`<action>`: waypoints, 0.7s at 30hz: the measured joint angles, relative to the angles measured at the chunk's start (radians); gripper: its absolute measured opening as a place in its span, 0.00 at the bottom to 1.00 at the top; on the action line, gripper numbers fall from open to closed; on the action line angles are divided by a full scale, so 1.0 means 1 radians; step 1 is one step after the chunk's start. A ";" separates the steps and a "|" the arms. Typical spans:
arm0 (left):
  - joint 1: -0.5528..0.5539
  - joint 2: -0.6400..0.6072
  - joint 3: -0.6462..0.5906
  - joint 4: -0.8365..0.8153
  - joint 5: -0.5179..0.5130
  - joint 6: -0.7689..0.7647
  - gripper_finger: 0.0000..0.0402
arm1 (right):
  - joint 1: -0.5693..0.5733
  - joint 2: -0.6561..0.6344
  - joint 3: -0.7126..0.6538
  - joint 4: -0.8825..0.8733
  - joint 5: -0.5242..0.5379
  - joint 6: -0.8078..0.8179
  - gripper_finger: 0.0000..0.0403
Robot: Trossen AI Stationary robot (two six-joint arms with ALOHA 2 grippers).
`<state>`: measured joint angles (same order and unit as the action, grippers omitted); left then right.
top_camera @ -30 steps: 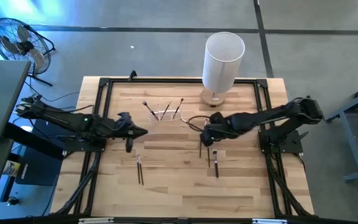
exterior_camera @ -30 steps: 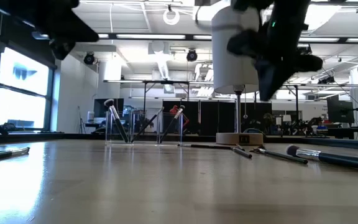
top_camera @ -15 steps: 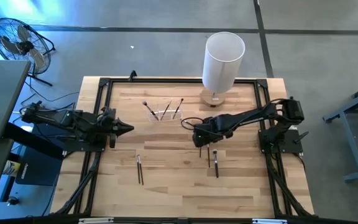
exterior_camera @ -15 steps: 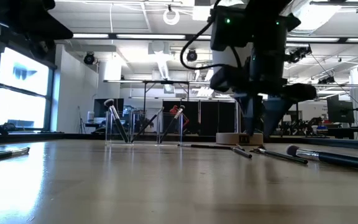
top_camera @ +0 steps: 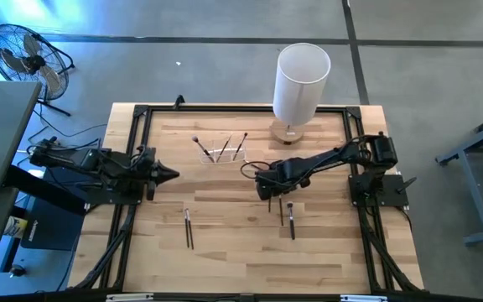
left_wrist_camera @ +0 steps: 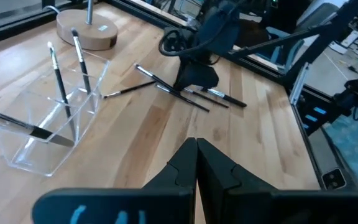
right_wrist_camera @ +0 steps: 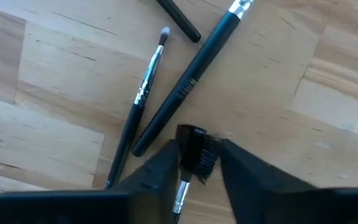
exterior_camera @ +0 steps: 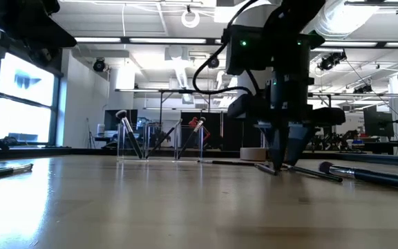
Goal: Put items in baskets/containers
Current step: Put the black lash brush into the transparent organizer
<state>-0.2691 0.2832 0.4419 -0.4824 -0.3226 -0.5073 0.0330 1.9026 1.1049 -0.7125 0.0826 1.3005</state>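
Note:
A small clear holder (top_camera: pixel 220 153) stands at the table's far middle with three brushes leaning in it (left_wrist_camera: pixel 58 81). My right gripper (right_wrist_camera: pixel 199 158) points down at the table near the middle, its fingers apart on either side of the bristly head of a thin brush (right_wrist_camera: pixel 196 154) that lies flat on the wood. Beside it lie a thick black brush (right_wrist_camera: pixel 188 84) and a thin silver-collared one (right_wrist_camera: pixel 138 102). Two more brushes (top_camera: pixel 189 228) lie toward the near left. My left gripper (top_camera: pixel 173 174) hovers shut at the table's left, holding nothing. My right gripper comes at the thin brush from above, fingers pointing down, one on each side of its bristly head (right_wrist_camera: pixel 197 146). The brush lies flat on the table, its handle (right_wrist_camera: pixel 180 194) running back under the gripper. Whether the fingers touch it I cannot tell.
A tall white cylinder (top_camera: pixel 300 80) on a round wooden base stands at the far edge behind the holder. A black frame (top_camera: pixel 141 117) runs round the tabletop. Bare wood lies along the near side of the table (top_camera: pixel 241 260).
My right gripper has moved toward the table's left edge and come down until its fingertips reach the tabletop among the brushes. My left gripper has drawn back toward the table's left edge and then kept still. The brushes have stayed where they were.

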 joint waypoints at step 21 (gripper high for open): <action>0.000 0.000 0.000 0.018 0.006 0.006 0.00 | 0.062 -0.378 -0.008 0.231 0.286 -0.201 0.03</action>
<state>-0.2687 0.2836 0.4423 -0.4648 -0.3162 -0.5015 0.0951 1.5248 1.0970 -0.4816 0.3689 1.0997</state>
